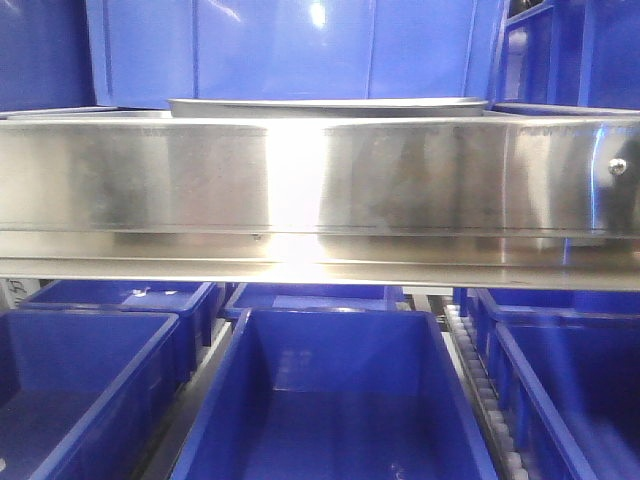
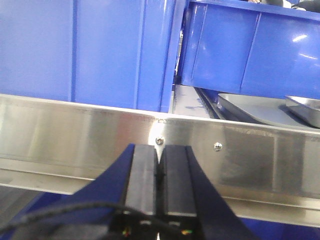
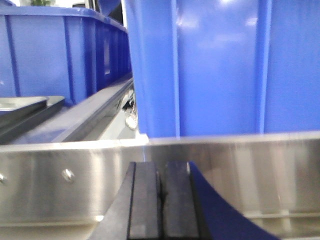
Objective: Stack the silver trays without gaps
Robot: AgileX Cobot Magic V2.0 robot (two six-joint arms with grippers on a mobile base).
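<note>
A silver tray (image 1: 328, 106) lies on the upper shelf behind the steel rail; only its rim shows in the front view. In the left wrist view a large silver tray (image 2: 255, 107) lies at the right with a smaller one (image 2: 306, 106) on or in it. In the right wrist view tray edges (image 3: 27, 107) show at the far left. My left gripper (image 2: 160, 150) is shut and empty, in front of the rail. My right gripper (image 3: 161, 167) is shut and empty, also in front of the rail. Neither gripper shows in the front view.
A long brushed-steel shelf rail (image 1: 320, 185) spans the view, also in the left wrist view (image 2: 75, 135) and right wrist view (image 3: 240, 170). Blue bins (image 1: 290, 50) stand behind the trays on the upper shelf. Open blue bins (image 1: 335, 400) fill the lower level.
</note>
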